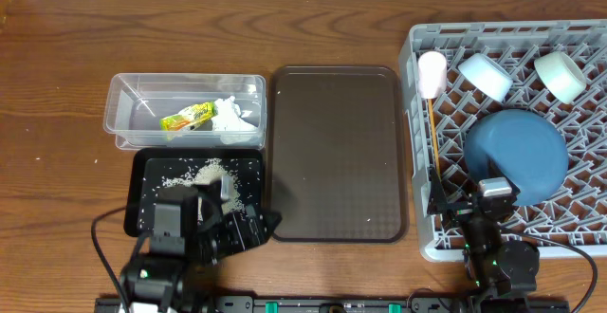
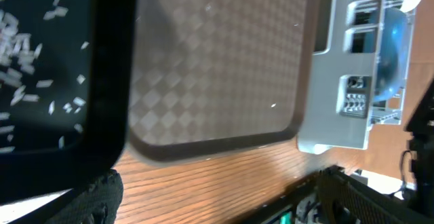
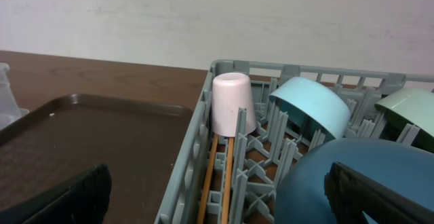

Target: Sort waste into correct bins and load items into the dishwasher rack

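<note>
Sorting looks finished; left fingers point(image 2: 102, 200) and right fingers point(image 3: 68, 200) stand apart, empty.
Plate point(image 1: 517, 147) sits in the rack point(image 1: 415, 114), rice point(image 1: 204, 174) in the black tray point(image 1: 136, 204); a speck point(image 2: 273, 104) on the brown tray point(image 1: 332, 161) may want clearing.

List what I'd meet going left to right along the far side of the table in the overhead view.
Clear tub → brown tray → pink cup → blue bowl → mint bowl. The last three sit in the rack.
</note>
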Robot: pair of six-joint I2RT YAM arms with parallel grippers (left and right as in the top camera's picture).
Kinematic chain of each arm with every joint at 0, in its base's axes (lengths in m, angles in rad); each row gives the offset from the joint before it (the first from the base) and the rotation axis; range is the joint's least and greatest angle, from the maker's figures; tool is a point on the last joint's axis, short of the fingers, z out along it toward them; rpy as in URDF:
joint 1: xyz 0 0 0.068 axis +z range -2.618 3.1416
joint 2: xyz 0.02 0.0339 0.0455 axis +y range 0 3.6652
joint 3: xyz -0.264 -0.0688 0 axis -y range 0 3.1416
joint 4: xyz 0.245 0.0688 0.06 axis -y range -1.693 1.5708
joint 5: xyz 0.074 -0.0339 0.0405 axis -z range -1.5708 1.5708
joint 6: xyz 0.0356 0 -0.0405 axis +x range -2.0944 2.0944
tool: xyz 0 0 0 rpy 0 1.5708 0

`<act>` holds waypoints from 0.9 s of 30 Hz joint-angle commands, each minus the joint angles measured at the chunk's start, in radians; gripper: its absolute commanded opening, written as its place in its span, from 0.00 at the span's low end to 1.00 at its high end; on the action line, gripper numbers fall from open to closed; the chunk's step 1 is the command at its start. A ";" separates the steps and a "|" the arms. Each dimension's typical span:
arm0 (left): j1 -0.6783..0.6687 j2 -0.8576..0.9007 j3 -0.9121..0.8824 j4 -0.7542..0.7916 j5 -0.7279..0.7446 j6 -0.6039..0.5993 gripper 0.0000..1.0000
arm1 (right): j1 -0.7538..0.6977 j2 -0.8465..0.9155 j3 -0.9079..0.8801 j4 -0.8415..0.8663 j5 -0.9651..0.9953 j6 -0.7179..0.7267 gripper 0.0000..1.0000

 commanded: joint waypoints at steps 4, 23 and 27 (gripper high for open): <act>0.002 -0.118 -0.102 0.126 -0.170 -0.019 0.94 | 0.009 -0.005 -0.001 -0.003 -0.008 -0.012 0.99; 0.002 -0.457 -0.360 0.731 -0.421 0.314 0.94 | 0.009 -0.005 -0.001 -0.003 -0.008 -0.012 0.99; 0.007 -0.564 -0.360 0.630 -0.521 0.343 0.94 | 0.009 -0.005 -0.001 -0.003 -0.008 -0.012 0.99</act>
